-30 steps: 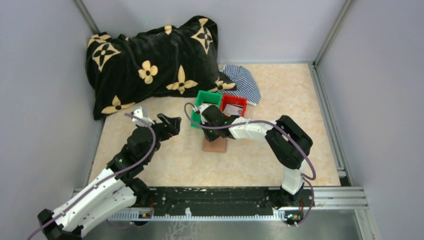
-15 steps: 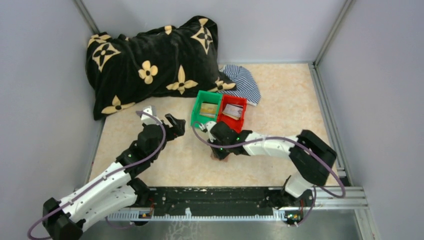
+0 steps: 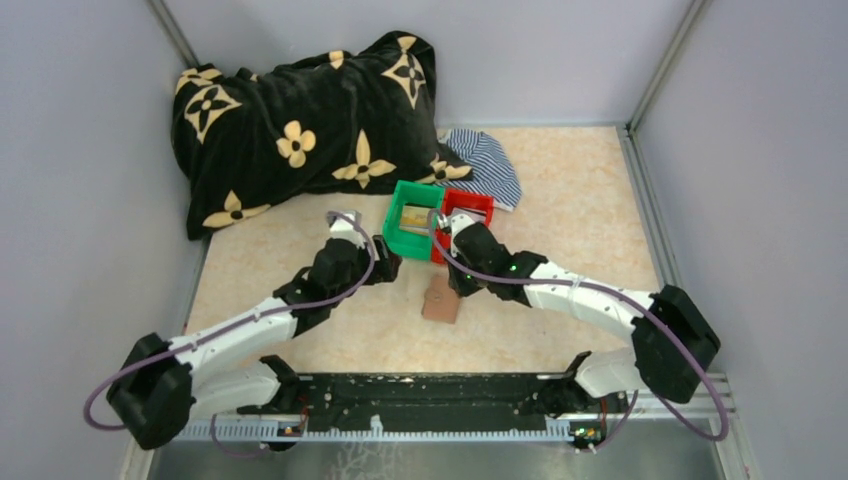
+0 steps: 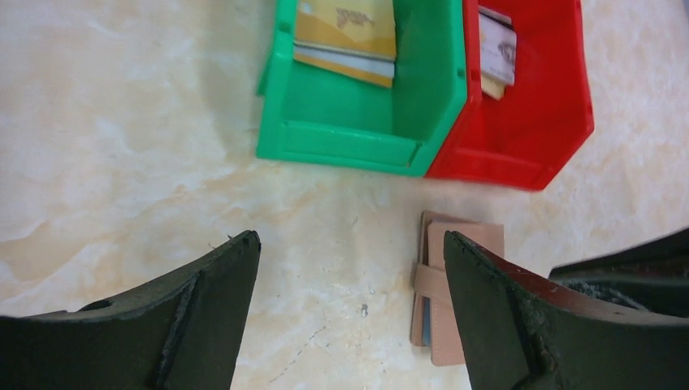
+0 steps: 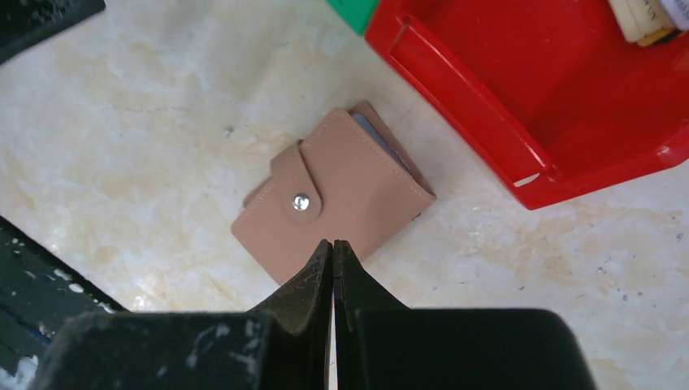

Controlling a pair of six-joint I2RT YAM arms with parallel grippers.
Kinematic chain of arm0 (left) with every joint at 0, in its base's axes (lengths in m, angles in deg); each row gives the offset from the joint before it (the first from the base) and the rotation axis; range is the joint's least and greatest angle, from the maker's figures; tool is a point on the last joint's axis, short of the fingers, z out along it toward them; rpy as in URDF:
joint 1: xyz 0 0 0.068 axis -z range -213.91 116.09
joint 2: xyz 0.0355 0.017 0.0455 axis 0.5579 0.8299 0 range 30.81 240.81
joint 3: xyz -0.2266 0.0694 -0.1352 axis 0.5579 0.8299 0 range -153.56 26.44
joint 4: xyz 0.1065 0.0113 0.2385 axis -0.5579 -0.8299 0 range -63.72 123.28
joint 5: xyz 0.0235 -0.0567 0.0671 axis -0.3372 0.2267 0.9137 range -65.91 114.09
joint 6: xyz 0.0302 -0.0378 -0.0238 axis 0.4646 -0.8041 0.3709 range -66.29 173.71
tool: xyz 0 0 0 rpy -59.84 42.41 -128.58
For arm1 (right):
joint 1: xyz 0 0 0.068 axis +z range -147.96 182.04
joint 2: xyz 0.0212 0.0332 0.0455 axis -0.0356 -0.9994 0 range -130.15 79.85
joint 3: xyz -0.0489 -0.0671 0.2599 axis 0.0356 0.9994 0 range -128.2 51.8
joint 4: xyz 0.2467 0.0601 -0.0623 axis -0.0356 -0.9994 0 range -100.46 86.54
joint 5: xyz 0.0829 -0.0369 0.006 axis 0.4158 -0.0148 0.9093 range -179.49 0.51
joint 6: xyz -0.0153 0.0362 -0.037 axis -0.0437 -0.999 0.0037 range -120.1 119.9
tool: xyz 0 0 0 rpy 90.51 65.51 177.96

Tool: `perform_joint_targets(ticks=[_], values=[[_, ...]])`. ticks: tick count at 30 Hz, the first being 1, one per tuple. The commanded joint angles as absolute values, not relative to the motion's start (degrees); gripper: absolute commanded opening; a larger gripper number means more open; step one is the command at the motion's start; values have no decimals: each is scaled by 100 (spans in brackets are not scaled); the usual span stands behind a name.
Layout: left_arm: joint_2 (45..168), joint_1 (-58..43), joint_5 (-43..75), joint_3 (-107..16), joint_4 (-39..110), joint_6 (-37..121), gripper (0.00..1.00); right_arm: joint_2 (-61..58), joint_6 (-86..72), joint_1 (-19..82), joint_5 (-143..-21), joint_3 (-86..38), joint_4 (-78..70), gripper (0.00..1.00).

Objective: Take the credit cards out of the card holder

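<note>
The card holder, a tan-brown wallet, lies folded on the table with its snap strap fastened, just in front of the bins. It also shows in the left wrist view and the right wrist view. Gold credit cards lie in the green bin. More cards lie in the red bin. My right gripper is shut and empty, its tips over the holder's near edge. My left gripper is open and empty, left of the holder.
The green bin and red bin stand side by side at mid-table. A black pillow with gold flowers fills the back left. A striped cloth lies behind the bins. Grey walls enclose the table.
My left arm has reached right, toward the bins and the holder. My right gripper rose over the holder, which has shifted a little.
</note>
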State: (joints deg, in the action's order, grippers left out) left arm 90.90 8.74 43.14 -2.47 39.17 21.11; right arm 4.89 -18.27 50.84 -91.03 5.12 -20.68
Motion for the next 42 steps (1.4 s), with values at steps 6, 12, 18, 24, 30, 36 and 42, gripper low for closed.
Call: perform_joint_targets(ticks=[6,12,18,24,30,36,42], values=[[10328,944,1361,-225,5342,3673,92,183,-1987,4952,-9204,755,-1726,0],[10469,1230,1501,-541,5087,3938,92,-147,-1987,4950,-9220,752,-1577,0],[10718,1672,1982,-742,4850,4114,89,-421,-2022,4955,-9280,891,-1392,0],[10734,2227,2417,-633,5029,4135,72,-512,-2101,4954,-8905,1072,-1171,0],[10996,2465,2719,-468,5247,4541,81,-392,-2145,4950,-8835,1163,-1106,0],[11439,2500,3452,-606,5113,4497,75,-399,-2197,4924,-8756,1161,-1075,0],[11775,2497,3756,-828,5014,4261,70,-395,-2224,4915,-8564,1263,-915,0]])
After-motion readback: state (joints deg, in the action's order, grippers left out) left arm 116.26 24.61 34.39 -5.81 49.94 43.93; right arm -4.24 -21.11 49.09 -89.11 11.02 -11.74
